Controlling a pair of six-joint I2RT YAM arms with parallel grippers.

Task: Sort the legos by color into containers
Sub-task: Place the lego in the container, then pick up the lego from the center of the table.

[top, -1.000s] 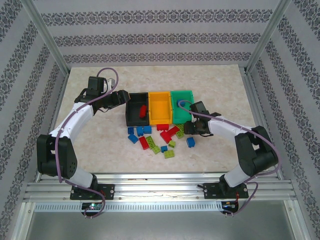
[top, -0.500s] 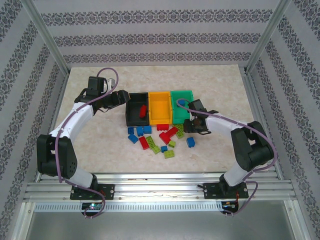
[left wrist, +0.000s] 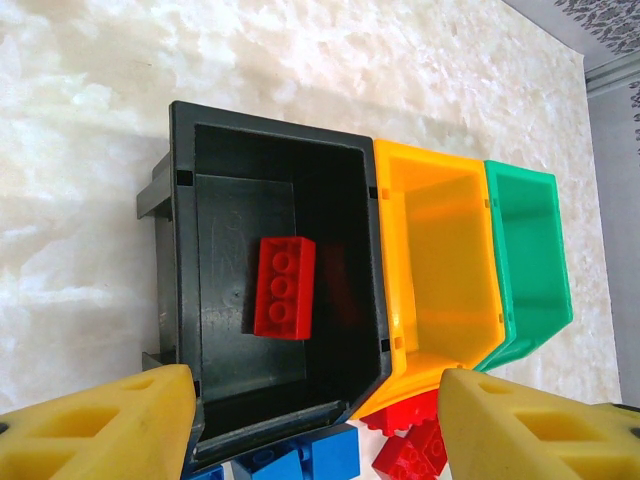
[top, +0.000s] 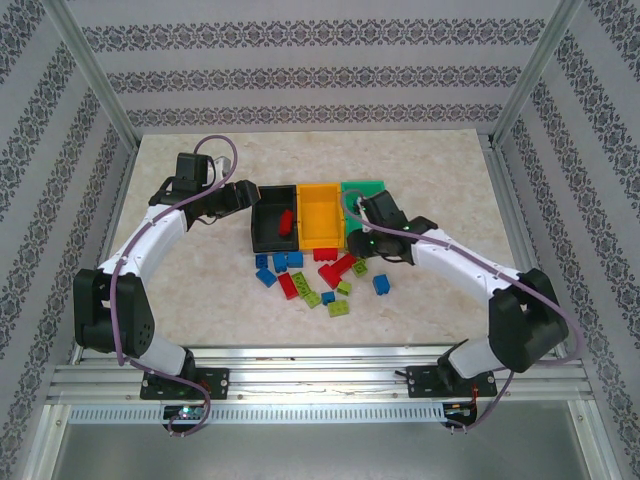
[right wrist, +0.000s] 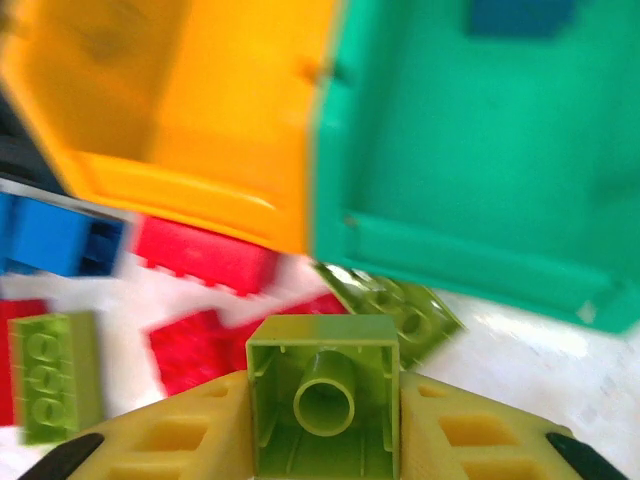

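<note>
Grip just closed: my right fingers now clench a lime brick, raised clear, green bin just ahead of them, so drop-in likely comes next.

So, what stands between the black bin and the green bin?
The orange-yellow bin, empty, stands side by side with the black bin and the green bin, as the left wrist view shows.

In right pincer, lime green lego, underside to camera, near green bin and orange-yellow bin.
</note>
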